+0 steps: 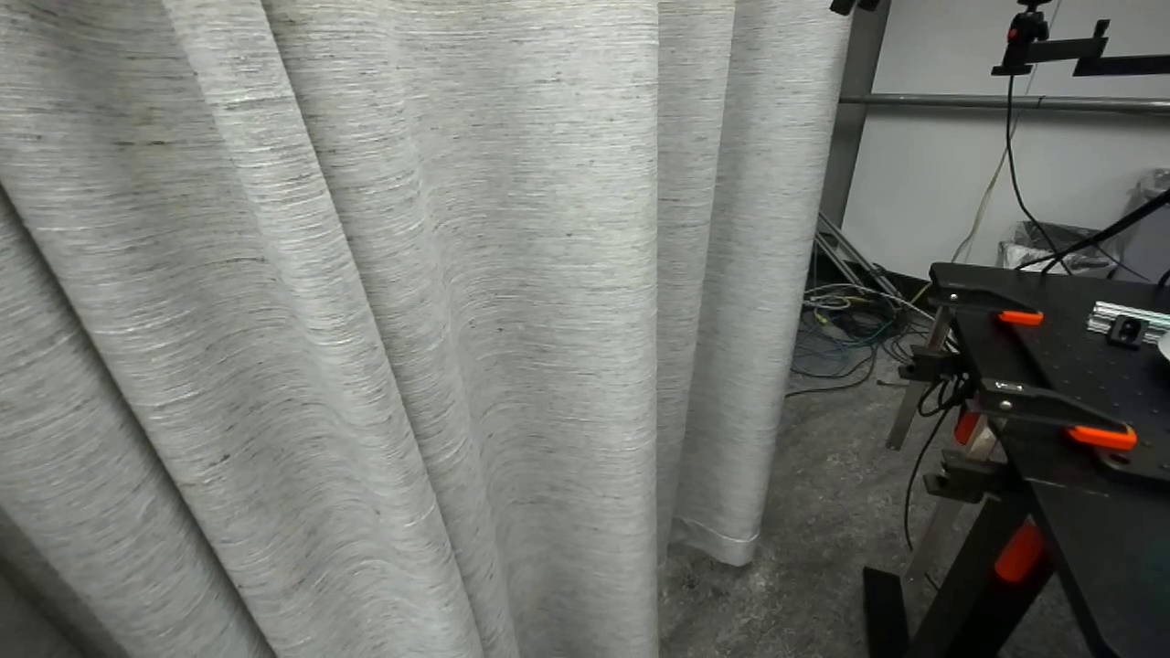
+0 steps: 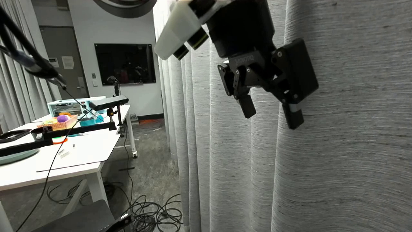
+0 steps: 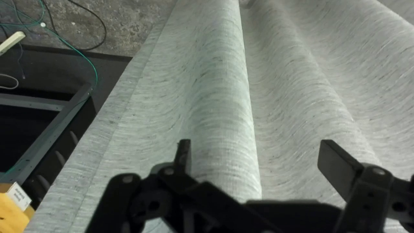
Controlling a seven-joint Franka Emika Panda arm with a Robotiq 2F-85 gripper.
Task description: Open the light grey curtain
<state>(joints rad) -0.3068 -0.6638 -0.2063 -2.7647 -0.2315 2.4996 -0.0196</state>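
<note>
The light grey curtain (image 1: pixel 539 274) hangs in broad vertical folds and fills most of an exterior view, with its free edge and hem near the right. It also hangs behind the gripper in an exterior view (image 2: pixel 347 151). My gripper (image 2: pixel 271 112) is open, fingers pointing down, in front of the curtain. In the wrist view, the open gripper (image 3: pixel 257 153) has nothing between its fingers; a rounded fold of the curtain (image 3: pixel 223 97) lies beyond the gap. Whether the fingers touch the fabric cannot be told. The curtain's hemmed edge runs along the left of that view.
A black table (image 1: pixel 1079 539) with orange-tipped clamps (image 1: pixel 1101 437) stands beside the curtain's edge. Cables (image 1: pixel 850 315) lie on the floor behind it. A white table (image 2: pixel 87 154) and coiled cables (image 2: pixel 154 212) stand across. A yellow box (image 3: pixel 14 210) is near the hemmed edge.
</note>
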